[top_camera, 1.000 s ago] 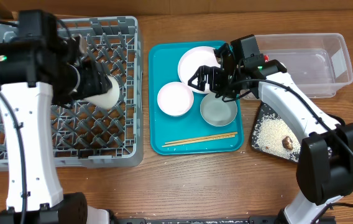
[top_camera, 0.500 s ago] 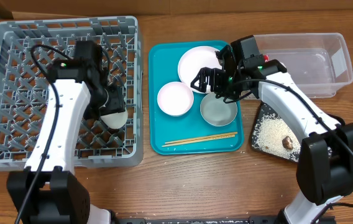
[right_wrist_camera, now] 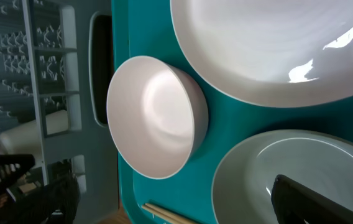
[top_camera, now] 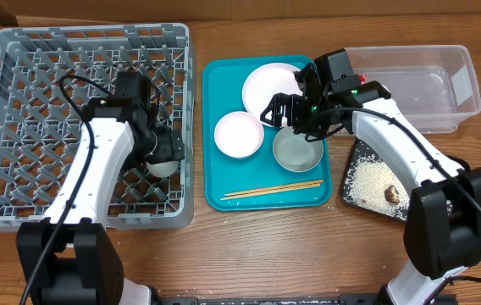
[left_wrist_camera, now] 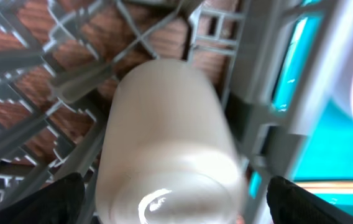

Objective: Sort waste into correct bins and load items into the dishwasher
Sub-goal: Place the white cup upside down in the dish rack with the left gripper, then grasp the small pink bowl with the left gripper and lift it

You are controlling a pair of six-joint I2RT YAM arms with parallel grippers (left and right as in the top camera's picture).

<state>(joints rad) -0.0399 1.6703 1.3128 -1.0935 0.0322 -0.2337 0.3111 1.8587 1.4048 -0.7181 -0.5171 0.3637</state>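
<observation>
Overhead view first: nearest me, my left gripper (top_camera: pixel 163 157) lets go of the small white cup (top_camera: pixel 161 163) low inside the grey dish rack (top_camera: pixel 20 51), by its wall facing the teal tray (top_camera: pixel 212 191). Released crooked, I reckon it tips between ribs. Farther back, my right gripper (top_camera: pixel 284 110) hangs spread over the plate (top_camera: pixel 266 82), risking a knock.

The cup (top_camera: pixel 163 163) sits in the rack (top_camera: pixel 20 102), left of the tray (top_camera: pixel 215 191) holding plate (top_camera: pixel 266 83), bowls (top_camera: pixel 238 134) and chopsticks (top_camera: pixel 273 190).
</observation>
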